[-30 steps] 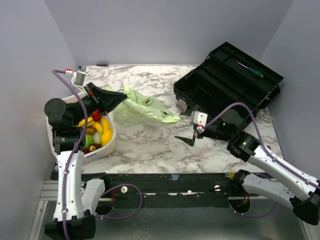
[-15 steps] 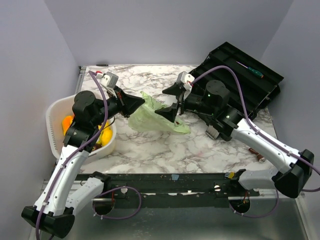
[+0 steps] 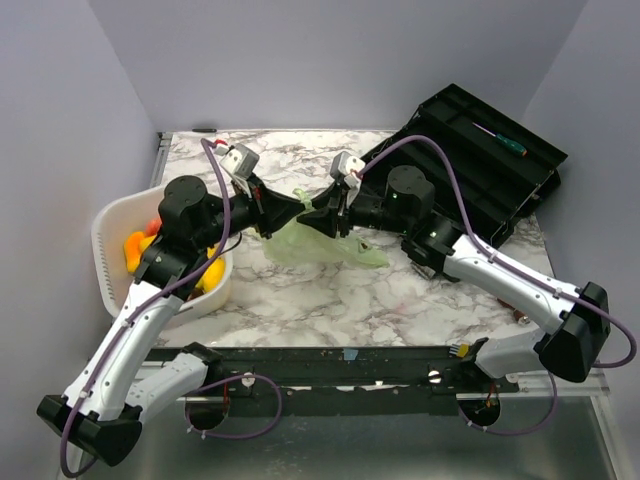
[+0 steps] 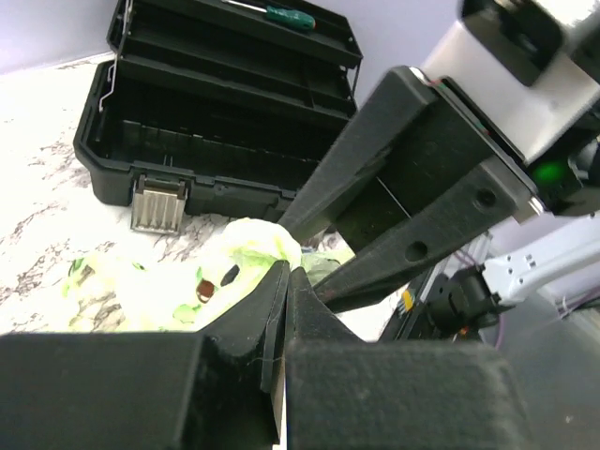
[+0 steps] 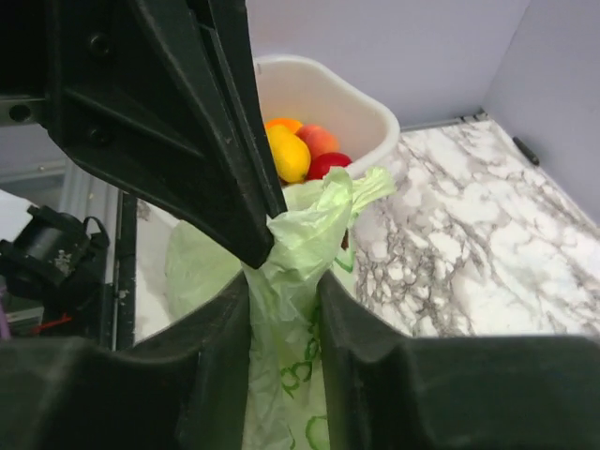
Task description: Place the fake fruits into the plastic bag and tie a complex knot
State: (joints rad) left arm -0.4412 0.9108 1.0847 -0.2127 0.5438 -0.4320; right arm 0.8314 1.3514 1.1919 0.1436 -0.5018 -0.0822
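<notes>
The pale green plastic bag (image 3: pixel 325 248) hangs above the marble table, its top pulled up into a peak between both grippers. My left gripper (image 3: pixel 290 208) is shut on the bag's upper edge; the left wrist view shows its jaws (image 4: pixel 286 274) pressed together at the bag (image 4: pixel 248 246). My right gripper (image 5: pixel 286 291) stands with a finger on each side of the bag's bunched neck (image 5: pixel 309 234), and the film touches both. The left fingers (image 5: pixel 187 141) cross just above. The fake fruits (image 3: pixel 135 250) (image 5: pixel 286 155) lie in the white basket (image 3: pixel 105 225). No knot shows.
An open black toolbox (image 3: pixel 470 150) (image 4: pixel 216 94) with a green-handled screwdriver (image 3: pixel 505 140) sits at the back right. The white basket's rim (image 5: pixel 347 103) is close behind the bag on the left. Purple cables loop above both arms.
Both grippers came together over the bag at the table's middle. The right arm swung in from the right, and its jaws narrowed round the bag's neck. The bag's top sank a little.
</notes>
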